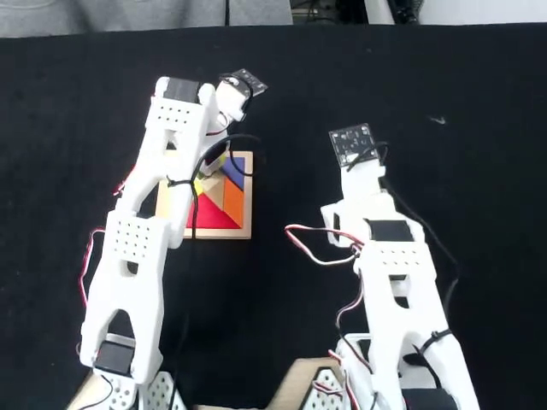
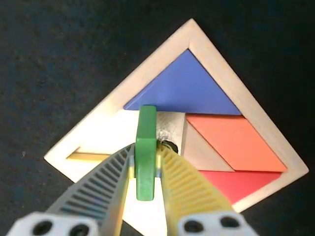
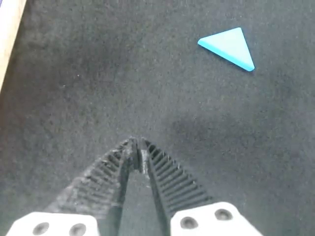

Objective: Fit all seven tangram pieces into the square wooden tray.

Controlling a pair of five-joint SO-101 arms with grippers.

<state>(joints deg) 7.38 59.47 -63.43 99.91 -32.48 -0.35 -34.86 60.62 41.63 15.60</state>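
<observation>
The square wooden tray [image 2: 237, 93] lies on the black cloth, holding a blue triangle [image 2: 184, 88], an orange parallelogram [image 2: 234, 142], a red triangle [image 2: 236, 184] and a yellow piece [image 2: 91, 156]. Bare wood shows in its middle. My left gripper [image 2: 146, 147] hangs over that gap, shut on a green piece [image 2: 146, 162] held on edge. In the high view the left arm covers part of the tray [image 1: 218, 234]. My right gripper [image 3: 135, 143] is shut with nothing in it, low over the cloth. A cyan triangle [image 3: 229, 46] lies flat some way beyond its tips.
A strip of the tray's wooden edge [image 3: 7, 34] shows at the border of the right wrist view. The right arm [image 1: 389, 256] stands to the right of the tray, with black cloth on all sides.
</observation>
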